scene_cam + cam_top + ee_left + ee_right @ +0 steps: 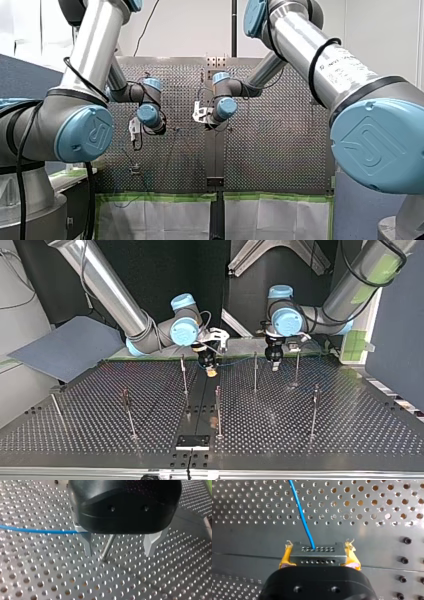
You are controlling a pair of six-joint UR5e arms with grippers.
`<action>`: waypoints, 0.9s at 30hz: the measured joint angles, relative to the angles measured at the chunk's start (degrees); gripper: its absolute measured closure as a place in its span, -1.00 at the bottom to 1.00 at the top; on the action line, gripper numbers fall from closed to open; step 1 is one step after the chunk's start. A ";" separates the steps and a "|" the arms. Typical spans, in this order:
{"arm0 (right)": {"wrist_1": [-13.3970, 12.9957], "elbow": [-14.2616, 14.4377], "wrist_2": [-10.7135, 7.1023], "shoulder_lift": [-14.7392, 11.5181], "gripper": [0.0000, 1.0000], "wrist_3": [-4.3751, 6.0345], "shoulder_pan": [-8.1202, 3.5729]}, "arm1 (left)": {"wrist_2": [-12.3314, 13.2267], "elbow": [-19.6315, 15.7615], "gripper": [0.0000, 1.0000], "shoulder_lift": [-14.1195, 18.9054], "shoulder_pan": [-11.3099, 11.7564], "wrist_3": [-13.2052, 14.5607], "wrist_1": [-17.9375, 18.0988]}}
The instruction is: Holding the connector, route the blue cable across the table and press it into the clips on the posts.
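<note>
In the right wrist view my right gripper (318,546) is shut on a grey multi-hole connector (317,555), its yellow pads (284,560) pressing both sides. The thin blue cable (302,515) leaves the connector and runs ahead over the perforated table. In the left wrist view my left gripper (119,554) is open, its metal fingers (87,546) spread on either side of a thin post (108,547). The blue cable (37,530) reaches the outer side of one finger. In the top view both grippers, right (210,366) and left (274,361), hang low at the table's far edge.
Several thin upright posts stand on the perforated table (350,430), among them ones at the middle (218,410), toward the top view's right (314,410) and toward its left (127,412). A small black plate (193,441) lies at the near edge.
</note>
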 joint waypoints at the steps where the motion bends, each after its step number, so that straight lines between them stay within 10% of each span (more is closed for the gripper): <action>1: 0.00 0.00 0.00 0.00 1.00 0.01 0.00 | -0.06 -0.22 -1.00 0.44 -0.18 0.27 -0.41; 17: 0.59 0.07 -0.34 0.00 1.00 0.03 -0.01 | -0.35 -6.64 -1.00 7.57 -4.48 0.31 -4.59; 27: 0.89 0.13 -0.35 -0.06 1.00 0.21 -0.86 | -4.72 -7.56 -1.00 9.52 -9.61 -1.14 -4.45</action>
